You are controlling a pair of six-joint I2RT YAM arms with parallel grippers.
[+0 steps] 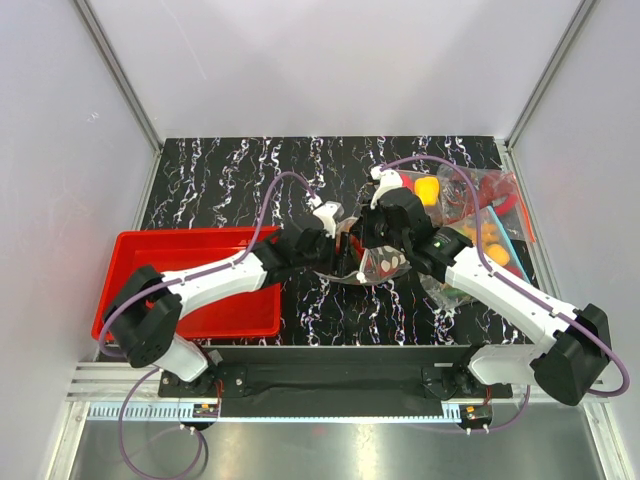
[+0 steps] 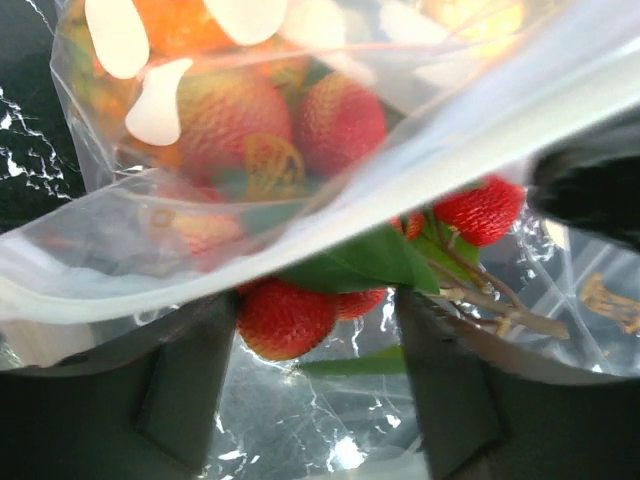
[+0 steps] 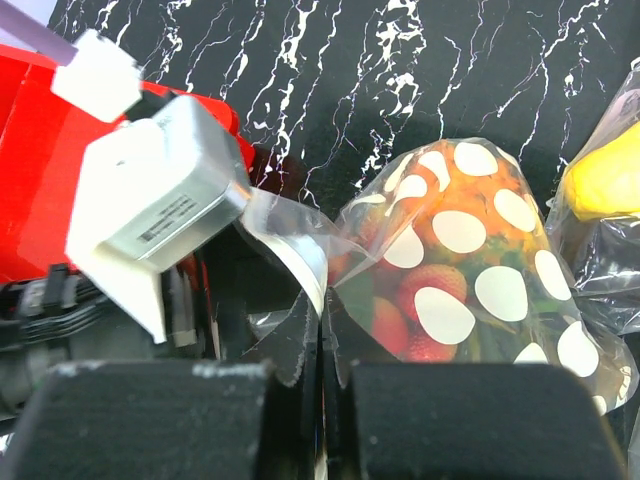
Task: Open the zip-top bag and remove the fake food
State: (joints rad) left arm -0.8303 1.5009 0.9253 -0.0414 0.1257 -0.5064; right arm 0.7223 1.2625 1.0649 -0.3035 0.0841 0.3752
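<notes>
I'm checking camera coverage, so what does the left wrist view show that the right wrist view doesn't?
Only the left wrist: the brown stems joining the fruits. Only the right wrist: the red tray and the right gripper, jaws shut on the film. Both: the zip-top bag with the fake food, red bumpy fruits, inside.

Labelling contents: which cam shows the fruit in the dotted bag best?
Left wrist: red bumpy fruit fills the frame through the clear bag. Right wrist shows it partly, behind white dots. Top view: too small to tell.
</notes>
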